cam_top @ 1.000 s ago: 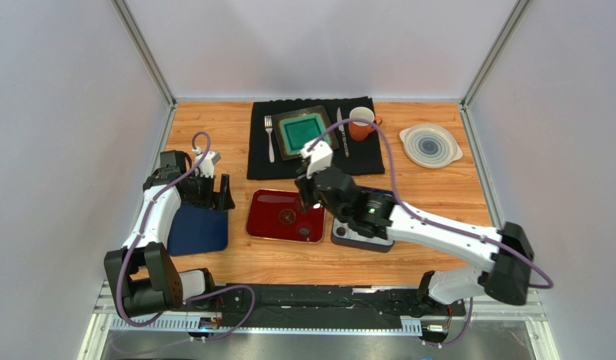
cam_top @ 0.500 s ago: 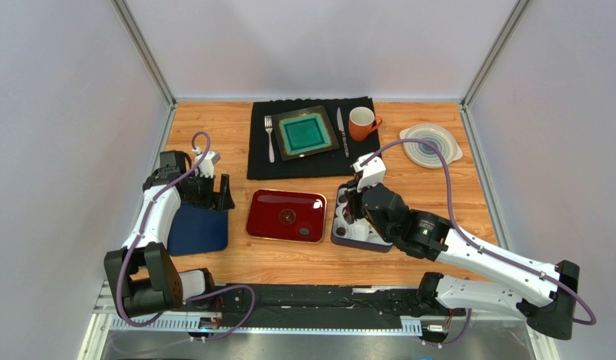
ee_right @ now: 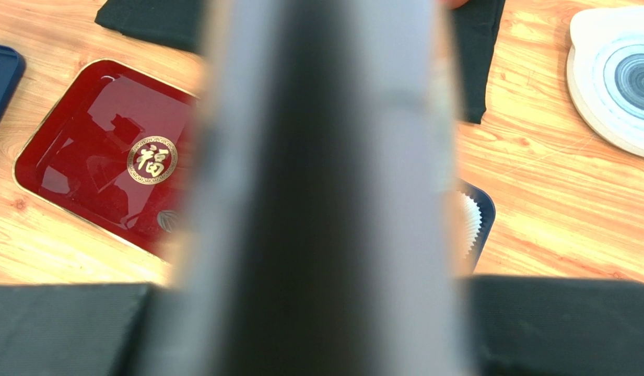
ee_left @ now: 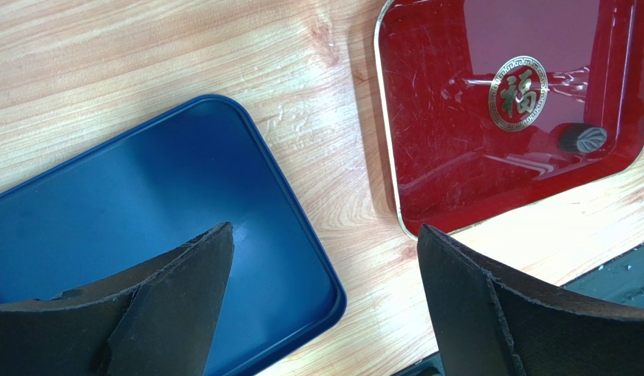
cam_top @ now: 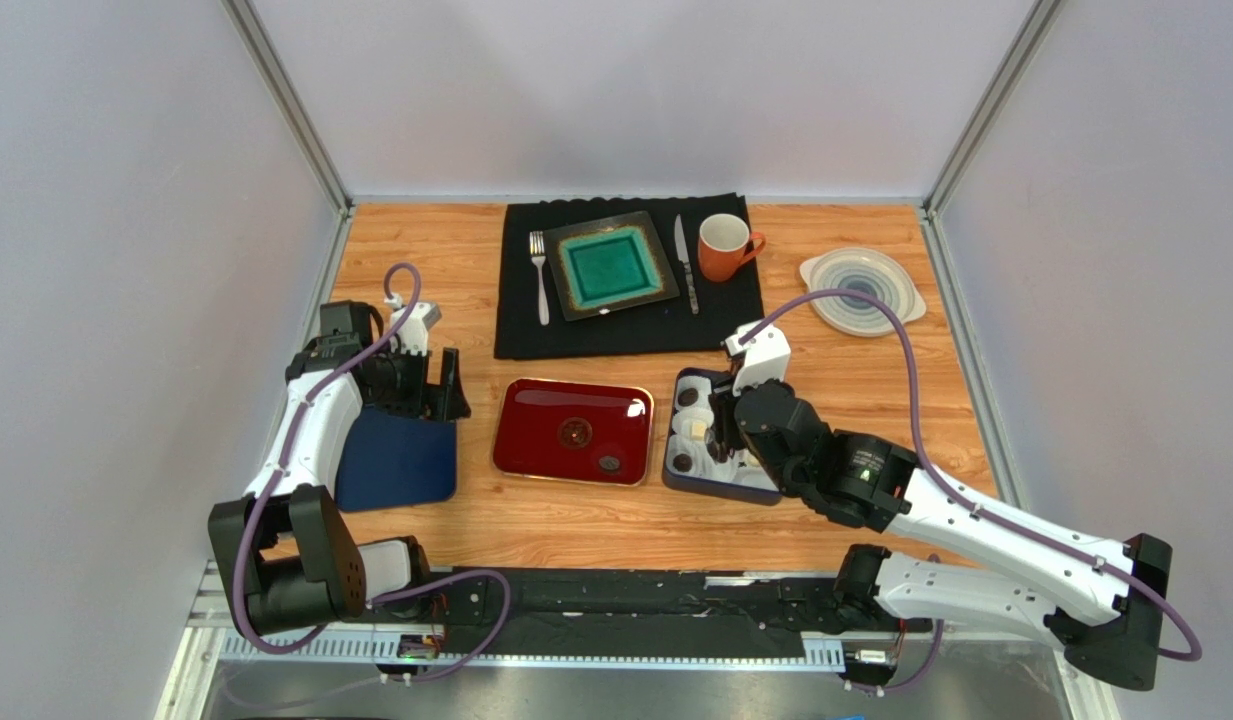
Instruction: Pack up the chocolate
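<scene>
from above, at far left: left gripper (cam_top: 442,393) spread wide open, holding nothing, hovering over the far edge of a blue tray (cam_top: 394,465) on the bench (cam_top: 427,255). same in the left wrist view, with both fingers (ee_left: 172,313) far apart above tray and bare wood. no change here from a second ago.

next to the right: red tray (cam_top: 555,408), with one dark chocolate (cam_top: 610,465) lying toward its near right corner. too small from above to read. shown clearly by the left wrist view alone: an oval with a leaf pattern, long axis roughly along the tray's long side, near the gold emblem (ee_left: 519,92). cannot tell which end is the tip. half hidden in the right wrist view by a blurred grey band filling the middle.

further right: dark box (cam_top: 676,480) of white paper cups (cam_top: 697,398), just beside the red tray, with a dark piece (cam_top: 682,464) in its near left cup. right gripper (cam_top: 723,428) down over the box. cannot tell from any view whether open, closed or gripping. a second ago over the red tray's right end, now over the box.

far right: white dish (cam_top: 863,290), well apart from the box.
</scene>
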`<state>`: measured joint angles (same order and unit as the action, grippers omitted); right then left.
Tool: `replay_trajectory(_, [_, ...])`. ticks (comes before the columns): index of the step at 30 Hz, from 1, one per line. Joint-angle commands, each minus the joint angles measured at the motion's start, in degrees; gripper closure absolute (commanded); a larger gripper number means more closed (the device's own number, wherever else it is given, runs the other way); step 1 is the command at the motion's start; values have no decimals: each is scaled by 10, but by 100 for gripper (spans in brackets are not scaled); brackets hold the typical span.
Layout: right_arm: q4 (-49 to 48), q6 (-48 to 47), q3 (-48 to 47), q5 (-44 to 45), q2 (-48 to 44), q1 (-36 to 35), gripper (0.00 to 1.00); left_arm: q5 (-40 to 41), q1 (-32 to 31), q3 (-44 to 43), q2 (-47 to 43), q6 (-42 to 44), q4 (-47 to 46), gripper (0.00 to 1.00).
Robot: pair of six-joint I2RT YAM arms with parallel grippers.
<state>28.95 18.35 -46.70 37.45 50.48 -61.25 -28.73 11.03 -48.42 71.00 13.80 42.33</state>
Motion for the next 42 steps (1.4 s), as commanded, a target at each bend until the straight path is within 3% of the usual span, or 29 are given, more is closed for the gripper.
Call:
replay_trajectory(1, [-15,9,-1,21,4,3,61,-15,5,-26,-11,3,4,4])
replay_trajectory(10, [-20,-2,-10,25,8,3,58,-15,5,-27,-10,7,5,4])
replay_trajectory(16, [-61,-26,-42,-26,28,4,60,-18,5,-29,-10,3,5,4])
replay_trajectory(28, [-147,-49,-133,-99,175,-26,62,-12,5,-26,-10,7,3,4])
replay_trajectory(42, [-221,-37,-151,-151,301,-35,60,-8,6,-26,-8,10,3,4])
